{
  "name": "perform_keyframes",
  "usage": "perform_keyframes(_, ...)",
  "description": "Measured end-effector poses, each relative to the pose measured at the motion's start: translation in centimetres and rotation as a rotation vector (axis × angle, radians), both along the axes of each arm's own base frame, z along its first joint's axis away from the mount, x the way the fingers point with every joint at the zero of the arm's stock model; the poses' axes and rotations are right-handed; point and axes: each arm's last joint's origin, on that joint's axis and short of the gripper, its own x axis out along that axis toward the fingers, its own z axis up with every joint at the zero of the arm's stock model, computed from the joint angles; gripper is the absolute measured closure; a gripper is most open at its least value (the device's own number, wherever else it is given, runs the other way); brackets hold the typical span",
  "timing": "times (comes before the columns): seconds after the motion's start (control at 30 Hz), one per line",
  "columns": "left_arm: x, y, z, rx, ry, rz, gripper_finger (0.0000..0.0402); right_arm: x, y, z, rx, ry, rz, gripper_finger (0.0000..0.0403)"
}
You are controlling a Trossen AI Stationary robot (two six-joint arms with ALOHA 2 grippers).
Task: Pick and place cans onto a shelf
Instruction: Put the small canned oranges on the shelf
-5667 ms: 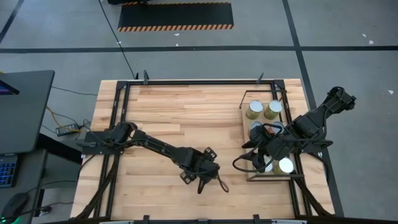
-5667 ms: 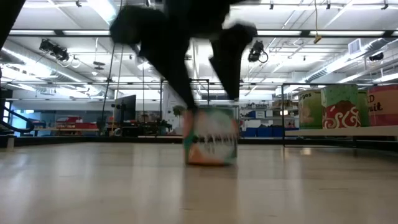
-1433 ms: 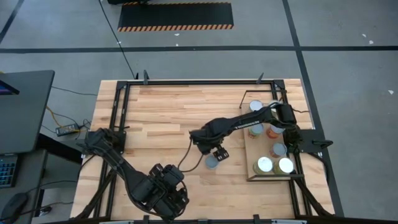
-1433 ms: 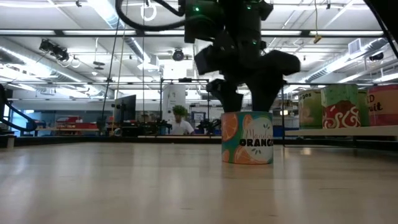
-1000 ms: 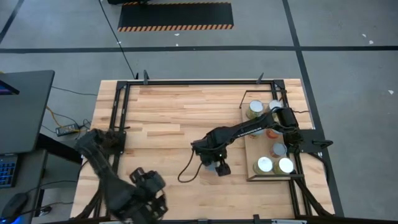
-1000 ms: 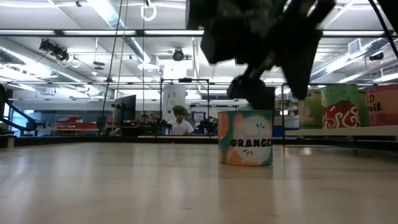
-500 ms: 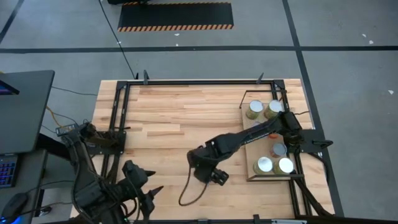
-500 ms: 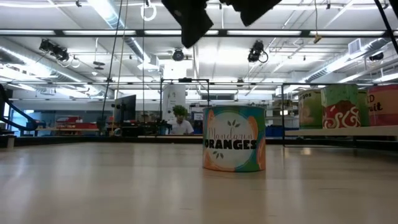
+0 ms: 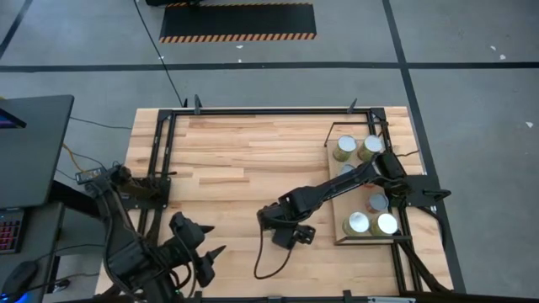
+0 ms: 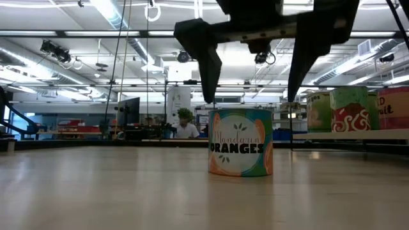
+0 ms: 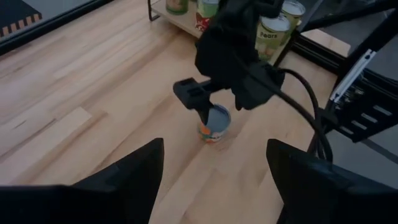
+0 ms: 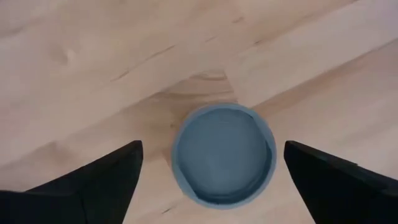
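Note:
One can (image 10: 241, 142) with an orange and teal "Mandarin Oranges" label and a blue-grey top (image 12: 224, 155) stands upright on its base on the butcher-block table, near the middle front. My right gripper (image 10: 254, 76) hangs right above it, open wide, with one finger on each side of the top and touching nothing. In the high view this gripper (image 9: 286, 231) hides the can. The shelf (image 9: 344, 206) at the right holds several cans, such as those at its far end (image 9: 345, 148) and near end (image 9: 386, 223). My left gripper (image 9: 210, 244) is open and empty by the near left edge.
The black metal frame (image 9: 253, 110) runs round the table's edges. The right arm (image 9: 354, 177) lies over part of the shelf and hides some of its cans. Bare wood lies left and far of the standing can (image 11: 216, 122).
The can has come closer to the table's near edge and stands upright on the wood. My right gripper rose clear above it, then came back down with its fingers wide apart over the can's top. My left arm has swung about near the near left corner.

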Motion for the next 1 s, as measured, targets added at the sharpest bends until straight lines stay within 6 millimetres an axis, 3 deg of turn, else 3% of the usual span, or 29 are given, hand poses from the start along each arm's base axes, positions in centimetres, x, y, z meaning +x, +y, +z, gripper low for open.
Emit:
perform_keyframes(0.23,0.5,0.4,0.0,0.000,0.000,0.019,0.0114,0.2,-0.8,-1.2,0.008,-0.025,0.009,0.0007)
perform_keyframes(0.5,0.9,0.7,0.0,0.020,0.010,0.019,0.0114,-0.6,-2.2,-4.4,0.042,0.023,-0.028,0.0031)
perform_keyframes(0.73,1.4,1.2,0.0,0.062,0.025,0.010,0.0114,-0.5,-1.4,-4.5,0.076,0.015,-0.104,0.0084)
perform_keyframes(1.0,1.8,1.6,0.0,0.101,0.046,-0.005,0.0114,-0.6,-0.3,-3.9,0.109,0.019,-0.171,0.0094)
